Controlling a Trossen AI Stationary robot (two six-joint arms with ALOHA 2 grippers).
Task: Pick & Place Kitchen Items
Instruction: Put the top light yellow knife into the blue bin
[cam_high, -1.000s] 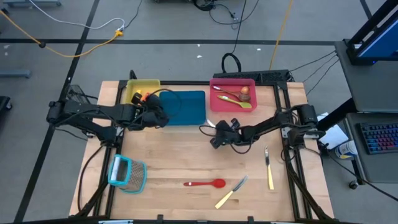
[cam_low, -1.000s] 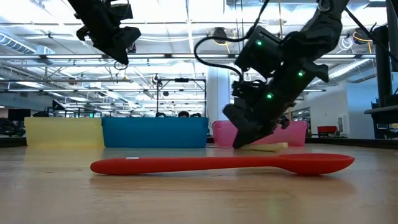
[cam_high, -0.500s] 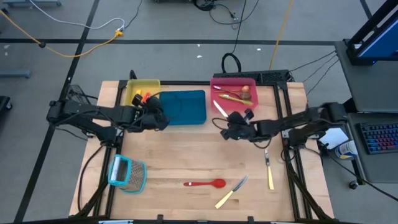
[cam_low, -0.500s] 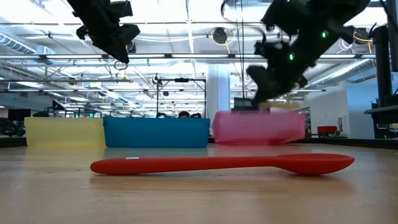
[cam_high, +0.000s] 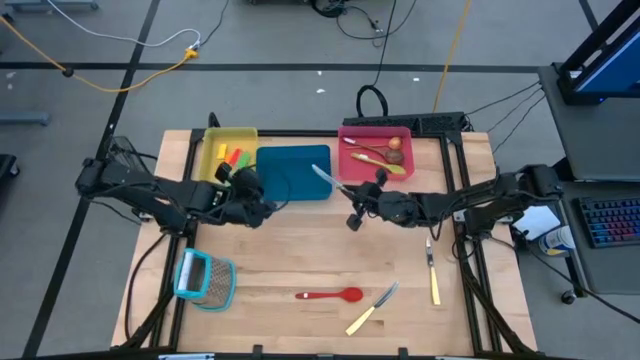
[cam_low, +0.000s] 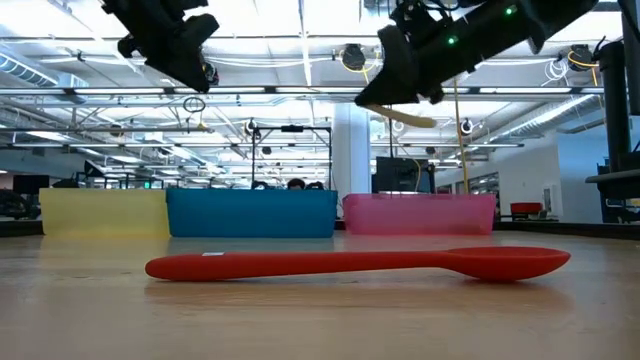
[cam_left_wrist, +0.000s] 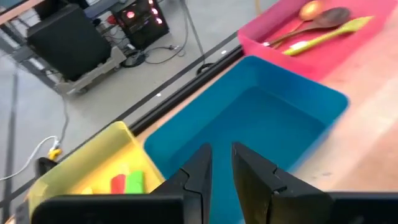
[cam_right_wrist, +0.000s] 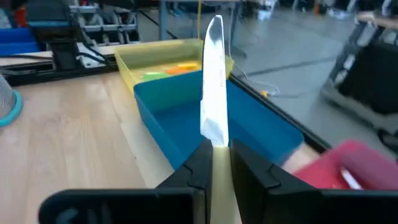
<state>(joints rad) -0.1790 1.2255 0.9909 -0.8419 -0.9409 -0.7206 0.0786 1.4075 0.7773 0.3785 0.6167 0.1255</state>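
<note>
My right gripper hangs above the table just off the blue tray's near right corner, shut on a cream-handled knife. The knife's blade reaches over the tray's edge. My left gripper hovers at the blue tray's near left corner, with a narrow empty gap between its fingers. On the wood lie a red spoon and two more knives. Small coloured things lie in the yellow tray, and a wooden and a green spoon lie in the red tray. My right gripper pinches the knife between its two fingers where the blade leaves the handle. The cream handle runs back under the fingers. The fingers come nearly level from the table's right and lie along the knife. The blade lies flat, pointing ahead, lifted clear of the table.
A light-blue-framed grater lies near the table's front left. The three trays stand in a row along the far edge. Bare wood lies between the trays and the utensils at the front.
My right gripper has risen from the table with the knife, tipped from pointing down to nearly level, and gone left toward the blue tray. The knife has come off the wood and hangs in the air. My left gripper has swung a little from the yellow tray toward the near edge.
</note>
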